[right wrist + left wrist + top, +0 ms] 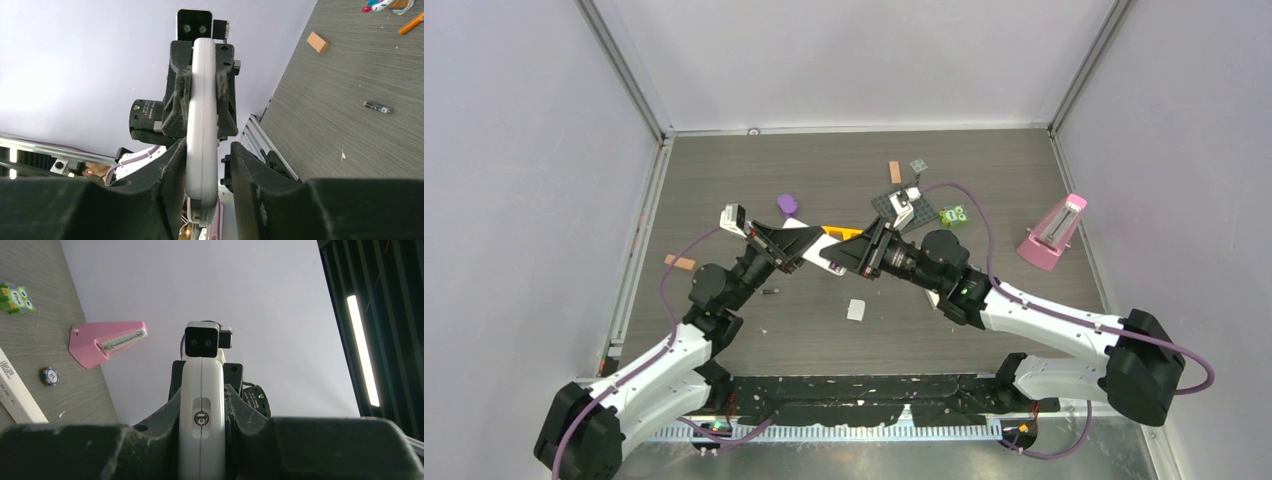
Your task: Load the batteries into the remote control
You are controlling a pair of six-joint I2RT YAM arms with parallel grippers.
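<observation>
Left tool (202, 407) clamps white remote (201, 385) in air. Right tool (207, 150) straddles it narrowly, one finger clear. Battery (377, 107) on table (345, 60); label too small to read.

Odds and ends scattered on the grey counter (824, 160).
A pink metronome (1054, 232) stands by the right wall, a green owl toy (954, 215) near it; a purple lump (787, 204) lies left of centre, a wooden block (895, 172) toward the back.
</observation>
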